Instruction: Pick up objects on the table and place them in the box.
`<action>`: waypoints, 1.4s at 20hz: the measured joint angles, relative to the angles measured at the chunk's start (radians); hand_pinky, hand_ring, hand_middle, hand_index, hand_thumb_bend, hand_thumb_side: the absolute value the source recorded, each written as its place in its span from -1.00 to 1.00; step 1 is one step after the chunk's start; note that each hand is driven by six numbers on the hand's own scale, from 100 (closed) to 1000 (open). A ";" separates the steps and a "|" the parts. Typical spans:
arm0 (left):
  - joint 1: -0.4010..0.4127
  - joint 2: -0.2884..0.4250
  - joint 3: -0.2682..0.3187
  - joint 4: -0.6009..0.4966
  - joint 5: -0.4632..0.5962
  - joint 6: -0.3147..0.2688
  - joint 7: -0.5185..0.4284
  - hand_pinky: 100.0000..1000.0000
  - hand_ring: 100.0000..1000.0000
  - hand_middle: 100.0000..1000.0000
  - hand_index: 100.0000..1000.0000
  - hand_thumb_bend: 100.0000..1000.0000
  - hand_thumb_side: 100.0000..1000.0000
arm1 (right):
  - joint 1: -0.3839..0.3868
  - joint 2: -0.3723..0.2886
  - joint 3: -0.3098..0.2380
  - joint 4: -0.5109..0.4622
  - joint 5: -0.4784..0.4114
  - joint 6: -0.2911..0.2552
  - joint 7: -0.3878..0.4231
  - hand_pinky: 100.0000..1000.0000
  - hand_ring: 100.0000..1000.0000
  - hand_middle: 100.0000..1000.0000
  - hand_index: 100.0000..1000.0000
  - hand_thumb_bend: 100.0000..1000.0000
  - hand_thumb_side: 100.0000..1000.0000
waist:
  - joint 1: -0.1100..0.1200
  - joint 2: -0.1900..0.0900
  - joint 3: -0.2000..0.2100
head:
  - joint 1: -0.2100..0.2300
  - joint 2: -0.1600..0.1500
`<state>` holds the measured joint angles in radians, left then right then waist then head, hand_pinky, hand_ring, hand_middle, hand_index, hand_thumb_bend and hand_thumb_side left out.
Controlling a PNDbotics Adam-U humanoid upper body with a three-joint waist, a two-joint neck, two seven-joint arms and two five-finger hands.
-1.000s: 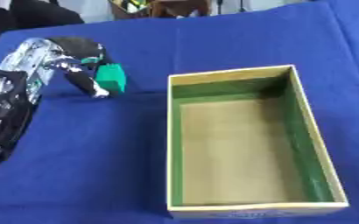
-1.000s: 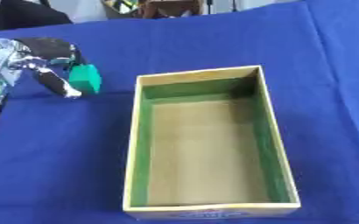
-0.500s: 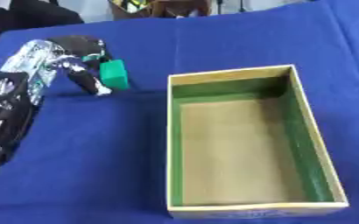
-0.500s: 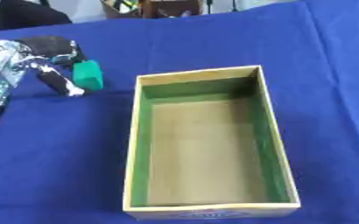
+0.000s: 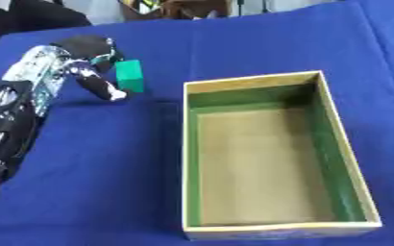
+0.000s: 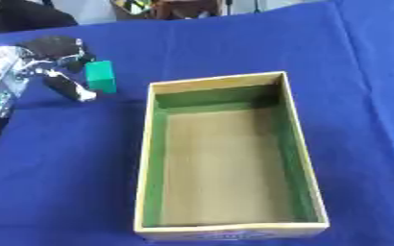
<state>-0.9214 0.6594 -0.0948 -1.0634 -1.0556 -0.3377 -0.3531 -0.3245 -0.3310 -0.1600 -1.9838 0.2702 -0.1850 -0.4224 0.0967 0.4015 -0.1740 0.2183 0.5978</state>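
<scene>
Your left hand (image 5: 89, 72) reaches in from the left side and sits over the blue cloth (image 5: 91, 182) near the far left of the table. Its fingers are wide open beside a small green block (image 5: 130, 76), which stands upright just off their tips; the thumb points down toward the cloth just beside the block's lower edge. You cannot tell whether the block touches the cloth or is just above it. The box (image 5: 336, 144) lies to the right of the block, near it but apart, with its long side running away from you. Its inner walls are green, its floor is plain brown, and nothing lies inside. Your right hand shows in neither view.
</scene>
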 measured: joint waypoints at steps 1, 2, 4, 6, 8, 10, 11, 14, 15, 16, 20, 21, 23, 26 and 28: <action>0.001 0.000 0.000 -0.009 0.006 0.001 0.000 -1.00 -0.38 -0.59 -0.53 -1.00 -0.57 | 0.000 0.000 0.000 0.000 0.000 0.000 0.000 0.44 0.61 0.23 0.49 -1.00 0.57 | 0.000 -0.002 0.002 | 0.000 0.000; 0.002 0.000 0.000 -0.021 0.015 0.002 0.000 -1.00 -0.39 -0.59 -0.54 -1.00 -0.57 | 0.000 0.000 0.000 0.000 0.000 0.000 0.000 0.44 0.61 0.23 0.49 -1.00 0.57 | 0.000 -0.005 0.003 | -0.001 0.000; 0.002 0.000 0.000 -0.048 0.033 0.007 -0.003 -1.00 -0.40 -0.61 -0.58 -1.00 -0.56 | 0.002 0.001 0.000 0.000 0.000 0.000 0.000 0.44 0.61 0.23 0.49 -1.00 0.57 | 0.000 -0.013 0.004 | -0.001 0.003; 0.002 0.001 0.000 -0.075 0.057 0.015 -0.010 -1.00 -0.42 -0.63 -0.62 -1.00 -0.55 | 0.005 0.001 0.000 0.000 -0.001 0.000 0.000 0.44 0.61 0.23 0.49 -1.00 0.57 | 0.000 -0.021 0.007 | -0.001 0.008; 0.002 0.005 0.000 -0.104 0.083 0.027 -0.021 -1.00 -0.44 -0.65 -0.64 -1.00 -0.55 | 0.007 0.002 0.000 0.000 -0.001 0.000 0.001 0.43 0.61 0.23 0.49 -1.00 0.57 | -0.001 -0.027 0.008 | -0.002 0.010; 0.002 0.009 0.000 -0.128 0.109 0.040 -0.033 -1.00 -0.44 -0.66 -0.65 -1.00 -0.55 | 0.008 0.004 0.000 0.000 -0.001 0.000 0.001 0.43 0.61 0.24 0.49 -1.00 0.57 | -0.002 -0.035 0.011 | -0.004 0.014; 0.002 0.010 0.000 -0.142 0.121 0.047 -0.038 -1.00 -0.45 -0.67 -0.65 -1.00 -0.55 | 0.008 0.006 0.000 0.000 -0.001 0.000 0.001 0.43 0.61 0.24 0.49 -1.00 0.57 | -0.003 -0.040 0.013 | -0.005 0.017; 0.002 0.015 0.000 -0.187 0.147 0.066 -0.051 -1.00 -0.46 -0.67 -0.66 -1.00 -0.55 | 0.009 0.009 0.000 0.000 -0.003 0.000 0.001 0.43 0.60 0.24 0.49 -1.00 0.57 | -0.006 -0.051 0.017 | -0.008 0.018; 0.002 0.018 0.000 -0.203 0.154 0.071 -0.055 -1.00 -0.46 -0.68 -0.66 -1.00 -0.55 | 0.009 0.009 0.000 0.000 -0.004 0.000 0.001 0.43 0.60 0.24 0.49 -1.00 0.57 | -0.007 -0.054 0.018 | -0.009 0.018; 0.002 0.018 0.000 -0.221 0.162 0.076 -0.057 -1.00 -0.46 -0.68 -0.66 -1.00 -0.55 | 0.009 0.009 0.000 0.000 -0.005 0.000 0.001 0.43 0.60 0.24 0.49 -1.00 0.57 | -0.007 -0.058 0.020 | -0.009 0.020; 0.002 0.018 -0.001 -0.279 0.188 0.095 -0.070 -1.00 -0.46 -0.68 -0.66 -1.00 -0.55 | 0.014 0.009 -0.001 0.000 -0.007 0.000 0.001 0.43 0.60 0.24 0.49 -1.00 0.57 | -0.007 -0.066 0.021 | -0.010 0.026; 0.002 0.018 -0.001 -0.287 0.193 0.098 -0.073 -1.00 -0.47 -0.68 -0.66 -1.00 -0.56 | 0.016 0.009 -0.001 0.000 -0.008 0.000 0.001 0.43 0.59 0.23 0.48 -1.00 0.58 | -0.007 -0.066 0.021 | -0.010 0.026; -0.007 0.016 -0.015 -0.306 0.205 0.096 -0.073 -1.00 -0.49 -0.69 -0.66 -1.00 -0.56 | 0.016 0.010 -0.001 0.000 -0.009 0.000 0.001 0.42 0.59 0.23 0.48 -1.00 0.58 | -0.013 -0.076 0.019 | -0.009 0.030; -0.026 -0.021 -0.036 -0.362 0.236 0.087 -0.079 -1.00 -0.50 -0.68 -0.66 -1.00 -0.56 | 0.014 0.013 0.000 0.000 -0.012 -0.003 0.003 0.42 0.58 0.23 0.48 -1.00 0.58 | -0.026 -0.090 0.020 | -0.008 0.038; -0.030 -0.061 -0.052 -0.400 0.259 0.091 -0.097 -1.00 -0.49 -0.68 -0.66 -1.00 -0.56 | 0.012 0.017 0.000 0.000 -0.014 -0.005 0.004 0.42 0.58 0.23 0.48 -1.00 0.59 | -0.027 -0.090 0.022 | -0.007 0.044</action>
<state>-0.9509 0.5983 -0.1464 -1.4638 -0.7965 -0.2469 -0.4505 -0.3124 -0.3142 -0.1601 -1.9838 0.2565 -0.1897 -0.4188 0.0700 0.3110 -0.1516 0.2108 0.6420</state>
